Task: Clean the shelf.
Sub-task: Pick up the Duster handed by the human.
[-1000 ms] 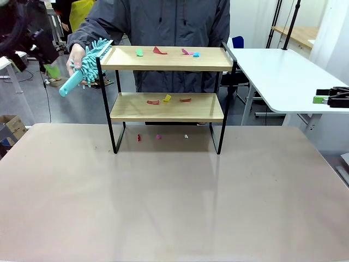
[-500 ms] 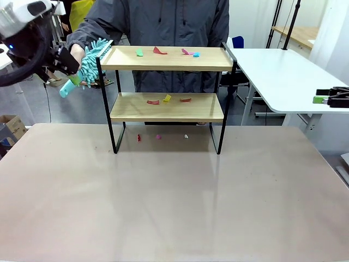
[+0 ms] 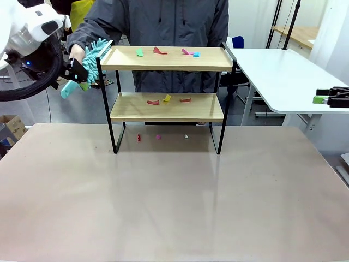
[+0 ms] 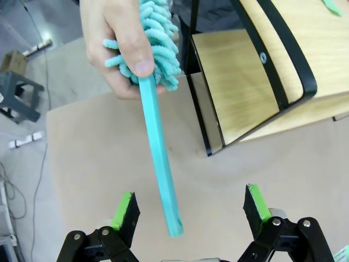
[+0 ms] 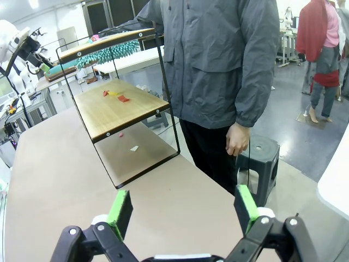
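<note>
The shelf [image 3: 169, 59] stands at the table's far middle, with small coloured scraps [image 3: 159, 51] on its top board, more on the lower board [image 3: 166, 107] and on the table beneath. At the shelf's left end a person's hand [image 3: 76, 54] holds out a turquoise duster [image 3: 92, 54]. My left gripper [image 3: 77, 78] is at the duster's handle. In the left wrist view the handle [image 4: 161, 164] runs between the open left gripper's [image 4: 191, 210] green pads without touching them, and the hand [image 4: 122, 49] grips the fluffy head. The right gripper [image 5: 182, 210] hangs open and empty, far from the shelf [image 5: 117, 106].
The person in a grey jacket [image 5: 218, 65] stands behind the shelf. A white side table [image 3: 283, 76] sits at the right with my black and green right gripper in front of it. The brown table [image 3: 174, 202] spreads out in front of the shelf.
My left arm has come in from the upper left and brought its open gripper around the duster's handle. The hand, duster and shelf have stayed put.
</note>
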Motion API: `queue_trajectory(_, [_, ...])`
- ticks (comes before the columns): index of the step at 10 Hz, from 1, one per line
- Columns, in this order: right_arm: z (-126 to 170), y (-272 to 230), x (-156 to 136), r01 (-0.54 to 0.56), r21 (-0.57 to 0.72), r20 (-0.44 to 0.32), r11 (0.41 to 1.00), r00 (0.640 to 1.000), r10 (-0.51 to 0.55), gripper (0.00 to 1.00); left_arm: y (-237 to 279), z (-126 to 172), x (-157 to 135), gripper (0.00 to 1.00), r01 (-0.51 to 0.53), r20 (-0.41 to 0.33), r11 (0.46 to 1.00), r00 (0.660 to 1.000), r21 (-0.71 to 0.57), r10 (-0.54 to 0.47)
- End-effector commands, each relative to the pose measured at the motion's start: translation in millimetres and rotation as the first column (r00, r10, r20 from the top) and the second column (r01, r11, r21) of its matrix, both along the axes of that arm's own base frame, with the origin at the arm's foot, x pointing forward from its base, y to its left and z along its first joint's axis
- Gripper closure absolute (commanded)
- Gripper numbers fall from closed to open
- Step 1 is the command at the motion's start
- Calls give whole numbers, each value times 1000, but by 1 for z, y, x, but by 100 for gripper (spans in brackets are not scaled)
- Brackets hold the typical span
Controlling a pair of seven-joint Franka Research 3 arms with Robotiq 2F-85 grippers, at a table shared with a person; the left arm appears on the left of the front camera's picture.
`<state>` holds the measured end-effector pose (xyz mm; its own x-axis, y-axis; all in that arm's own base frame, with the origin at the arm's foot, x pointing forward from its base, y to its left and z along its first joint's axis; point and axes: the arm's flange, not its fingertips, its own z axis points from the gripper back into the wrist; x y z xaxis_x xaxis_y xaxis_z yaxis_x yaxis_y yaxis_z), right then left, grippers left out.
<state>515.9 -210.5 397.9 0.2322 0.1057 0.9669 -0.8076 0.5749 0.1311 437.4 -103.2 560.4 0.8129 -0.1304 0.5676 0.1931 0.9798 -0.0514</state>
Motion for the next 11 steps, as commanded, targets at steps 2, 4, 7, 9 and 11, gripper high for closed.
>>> queue_trajectory(2, [2,1,1,-1,-1,4,1000,1000,1,0,-3,-6,4,7,-78,63,997,995,13,77])
queue_trajectory(4, [2,1,1,-1,-1,4,1000,1000,1,0,-1,-7,7,65,-87,75,996,993,22,85])
queue_trajectory(7, [2,1,1,-1,-1,4,1000,1000,1,0,-3,-12,11,100,-96,77,994,993,44,92])
queue_trajectory(9, [2,1,1,-1,-1,4,1000,1000,1,0,-3,-14,12,94,-101,69,993,993,52,97])
queue_trajectory(11, [2,1,1,-1,-1,4,1000,1000,1,0,-4,-13,12,100,-115,59,992,992,51,112])
